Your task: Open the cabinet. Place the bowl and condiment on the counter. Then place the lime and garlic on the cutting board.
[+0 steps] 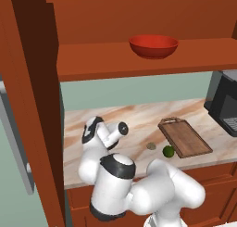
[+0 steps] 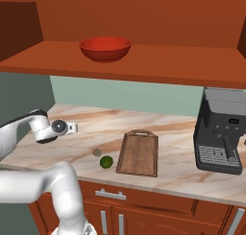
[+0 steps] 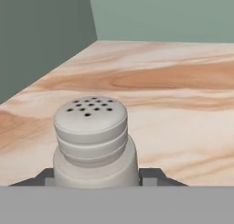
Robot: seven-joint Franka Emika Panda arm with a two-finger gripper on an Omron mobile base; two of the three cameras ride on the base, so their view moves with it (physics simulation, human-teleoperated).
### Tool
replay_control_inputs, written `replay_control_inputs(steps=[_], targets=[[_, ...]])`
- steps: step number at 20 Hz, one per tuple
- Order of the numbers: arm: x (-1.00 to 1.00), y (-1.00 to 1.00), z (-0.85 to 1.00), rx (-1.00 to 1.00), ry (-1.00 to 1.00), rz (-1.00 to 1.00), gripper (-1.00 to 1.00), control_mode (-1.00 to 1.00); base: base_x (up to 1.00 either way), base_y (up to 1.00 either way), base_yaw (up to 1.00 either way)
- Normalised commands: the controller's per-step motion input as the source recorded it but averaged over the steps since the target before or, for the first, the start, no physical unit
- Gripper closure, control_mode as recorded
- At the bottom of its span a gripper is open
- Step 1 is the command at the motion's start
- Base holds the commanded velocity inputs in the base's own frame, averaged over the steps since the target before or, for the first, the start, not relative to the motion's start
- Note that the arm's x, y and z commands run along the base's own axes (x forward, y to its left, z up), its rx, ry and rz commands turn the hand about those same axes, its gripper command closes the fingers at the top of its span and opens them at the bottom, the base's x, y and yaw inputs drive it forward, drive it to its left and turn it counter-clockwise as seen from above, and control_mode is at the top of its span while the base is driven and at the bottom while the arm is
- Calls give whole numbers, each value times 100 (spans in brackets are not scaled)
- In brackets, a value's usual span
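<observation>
Nearest to me, the hand view has the condiment (image 3: 93, 141) right between my jaws (image 3: 98, 178), which look clamped on its body; it is a whitish-grey shaker with a ribbed, perforated cap, upright over the counter (image 3: 183, 81) at its left end. I judge I'm midway through the second step, setting the condiment down, though I cannot tell whether its base is touching the marble yet. The next move calls for lowering until it rests, then releasing and backing off cleanly without tipping it. Further right, the garlic (image 1: 151, 146) and the lime (image 1: 168, 151) lie near each other just left of the cutting board (image 1: 185, 138). Farthest, the red bowl (image 1: 153, 46) sits on the shelf of the open cabinet (image 1: 139, 64), not yet brought down.
</observation>
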Motion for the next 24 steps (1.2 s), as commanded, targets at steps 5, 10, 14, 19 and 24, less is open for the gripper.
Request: replay_control_inputs(steps=[5, 10, 14, 19, 24], targets=[[17, 4, -9, 1, 0, 0, -100, -100, 0, 0, 0], [0, 0, 0, 9, 0, 0, -100, -100, 0, 0, 0], [1, 0, -1, 6, 0, 0, -100, -100, 0, 0, 0], [0, 0, 0, 3, 0, 0, -100, -100, 0, 0, 0], [0, 0, 0, 1, 0, 0, -100, -100, 0, 0, 0]])
